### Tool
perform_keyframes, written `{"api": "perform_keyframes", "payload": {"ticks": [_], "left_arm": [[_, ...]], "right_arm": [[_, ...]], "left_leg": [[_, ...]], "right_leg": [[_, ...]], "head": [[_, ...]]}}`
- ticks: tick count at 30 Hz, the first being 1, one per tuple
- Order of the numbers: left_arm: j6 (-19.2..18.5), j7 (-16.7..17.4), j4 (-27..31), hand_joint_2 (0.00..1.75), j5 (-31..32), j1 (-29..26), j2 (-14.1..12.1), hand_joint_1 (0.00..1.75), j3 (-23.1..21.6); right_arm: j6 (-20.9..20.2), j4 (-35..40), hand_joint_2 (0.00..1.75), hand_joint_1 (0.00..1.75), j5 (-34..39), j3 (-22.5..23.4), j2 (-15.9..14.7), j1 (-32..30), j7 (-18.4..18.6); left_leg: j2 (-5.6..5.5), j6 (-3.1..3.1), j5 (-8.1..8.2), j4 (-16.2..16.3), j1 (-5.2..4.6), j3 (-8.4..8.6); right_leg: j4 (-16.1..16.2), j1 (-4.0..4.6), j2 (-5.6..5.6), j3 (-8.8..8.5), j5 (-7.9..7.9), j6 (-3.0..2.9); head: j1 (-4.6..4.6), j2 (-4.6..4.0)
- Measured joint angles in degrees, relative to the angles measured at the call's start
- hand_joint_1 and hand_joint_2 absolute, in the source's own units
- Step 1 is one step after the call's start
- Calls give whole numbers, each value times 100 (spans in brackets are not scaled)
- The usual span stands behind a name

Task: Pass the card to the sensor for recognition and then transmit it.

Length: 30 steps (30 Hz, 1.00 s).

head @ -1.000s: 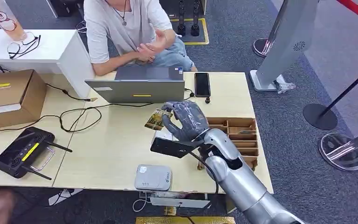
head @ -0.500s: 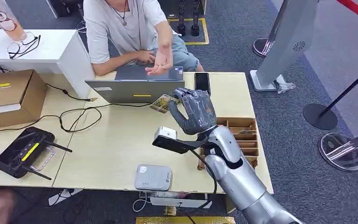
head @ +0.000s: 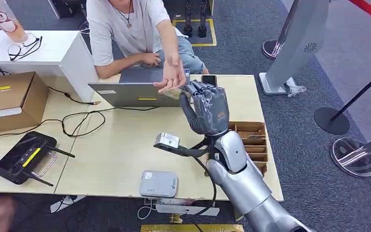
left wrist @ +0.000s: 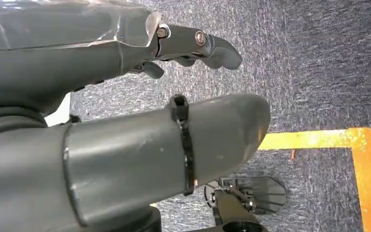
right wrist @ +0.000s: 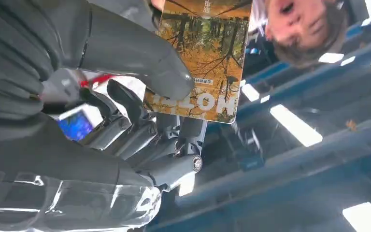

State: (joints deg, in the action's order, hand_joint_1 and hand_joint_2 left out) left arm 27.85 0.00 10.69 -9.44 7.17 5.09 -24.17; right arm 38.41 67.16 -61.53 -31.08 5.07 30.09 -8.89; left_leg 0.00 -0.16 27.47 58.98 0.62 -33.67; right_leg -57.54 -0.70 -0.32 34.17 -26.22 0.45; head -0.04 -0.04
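The surface (head: pixel 125 145) is carrying a laptop (head: pixel 140 92) and, near its front edge, a small grey sensor (head: pixel 159 183), while a person (head: pixel 125 24) sitting behind it is stretching a hand (head: pixel 171 77) over the laptop, palm ready to receive. The right hand (head: pixel 205 113) is reaching up to meet it, gripping the card (right wrist: pixel 200 58) between thumb and fingers with most of the card sticking out, which leaves the person room to take hold. The left hand (left wrist: pixel 125 121) is hanging over the floor, its fingers apart and holding nothing (it has no part in the handover).

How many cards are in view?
1: the card pinched in the right robot hand, held up to the person's hand over the laptop. Others may lie hidden.
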Motion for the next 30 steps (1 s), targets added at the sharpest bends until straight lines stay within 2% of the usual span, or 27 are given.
{"api": "perform_keyframes", "payload": {"ticks": [14, 27, 28, 29, 30], "left_arm": [[2, 7, 0, 0, 17, -1, 0, 0, 0], [24, 7, 0, 0, 33, -5, 0, 0, 2], [26, 7, 0, 0, 33, -5, 0, 0, 2], [33, 7, 0, 0, 28, -6, 0, 0, 2], [37, 4, 0, 0, 26, -6, 0, 0, 2]], "right_arm": [[104, -527, 175, 175, -1319, 286, 308, 154, 260], [-13, -1388, 175, 175, -1639, 201, 487, 469, 445], [-42, -1418, 175, 147, -1639, 190, 490, 479, 459], [-61, -1455, 175, 0, -1632, 181, 496, 490, 467], [-92, -1477, 175, 0, -1623, 173, 500, 495, 479]], "left_leg": [[0, 0, 0, 0, 0, -1], [0, -1, -1, 0, 0, -1], [-1, -1, -1, 0, 0, -1], [-1, -1, -1, 0, 0, -1], [-1, -1, -1, 0, 0, -1]], "right_leg": [[0, 0, 0, 0, 0, 0], [0, 0, 0, 0, 0, 0], [0, 0, -1, 0, 0, 0], [0, 0, 0, 0, 0, 0], [0, 0, 0, 0, 0, 0]], "head": [[0, 0], [2, 0], [0, 0], [0, 0], [0, 0]]}}
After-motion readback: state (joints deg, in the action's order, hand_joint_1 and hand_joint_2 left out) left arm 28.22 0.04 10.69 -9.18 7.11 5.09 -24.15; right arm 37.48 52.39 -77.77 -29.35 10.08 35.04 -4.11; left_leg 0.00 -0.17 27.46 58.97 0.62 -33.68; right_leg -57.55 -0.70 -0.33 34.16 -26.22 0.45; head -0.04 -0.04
